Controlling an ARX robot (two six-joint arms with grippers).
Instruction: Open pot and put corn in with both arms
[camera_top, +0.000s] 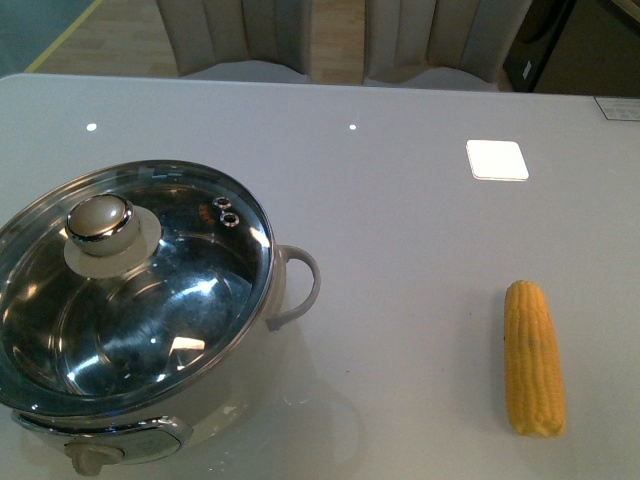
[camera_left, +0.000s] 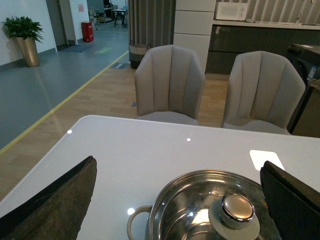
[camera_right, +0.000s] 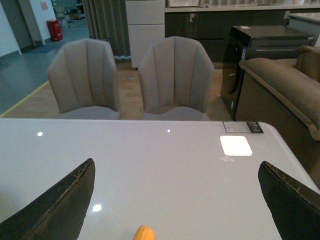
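- Pot (camera_top: 238, 405) sits at the near left of the table (camera_top: 400, 200), so it falls to the left arm. Its glass lid (camera_top: 140, 300) is on, so by my reading the opening step is not yet done.
- Left gripper (camera_left: 178, 162) hangs above the pot's near side and faces the far edge. Its jaws are spread wide, with nothing between them and touching nothing. Neither arm shows in the front view.
- Right gripper (camera_right: 177, 164) is spread just as wide and also has hold of nothing. It hovers over bare table at the near right.
- Corn (camera_top: 533, 358) lies at the near right, well apart from the pot and nearer the right arm. Its long axis runs near to far, with the tapered tip pointing far. In the right wrist view only that tip (camera_right: 144, 233) shows, low and ahead between the fingers. I judge that jaws closing left to right would cross the cob squarely.
- Lid knob (camera_top: 100, 222) stands upright at the lid's centre. It lies ahead of and below the left gripper, closer to one finger (camera_left: 290, 200) than the other, so a small sideways shift looks needed before descending.
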